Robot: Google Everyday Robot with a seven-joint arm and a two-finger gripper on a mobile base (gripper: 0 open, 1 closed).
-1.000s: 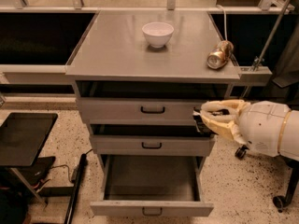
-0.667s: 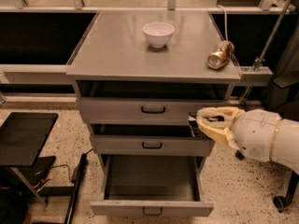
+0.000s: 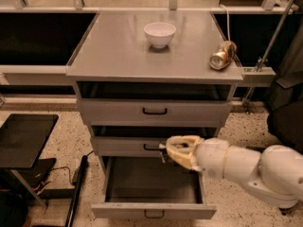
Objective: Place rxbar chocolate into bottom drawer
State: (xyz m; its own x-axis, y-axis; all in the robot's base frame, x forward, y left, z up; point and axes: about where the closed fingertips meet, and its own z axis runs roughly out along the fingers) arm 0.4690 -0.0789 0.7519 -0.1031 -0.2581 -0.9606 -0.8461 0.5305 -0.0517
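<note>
My gripper hangs in front of the middle drawer, just above the back of the open bottom drawer. Its cream fingers are closed around a small dark piece at their left tip, the rxbar chocolate, which is mostly hidden by them. The bottom drawer is pulled out towards me and its dark inside looks empty. My white arm reaches in from the lower right.
A white bowl and a shiny gold-brown can lying on its side sit on the grey cabinet top. The top drawer and middle drawer are closed. A black stand is at the left, with cables on the floor.
My gripper has moved left and down, from beside the cabinet's right edge at top-drawer height to in front of the middle drawer above the open bottom drawer.
</note>
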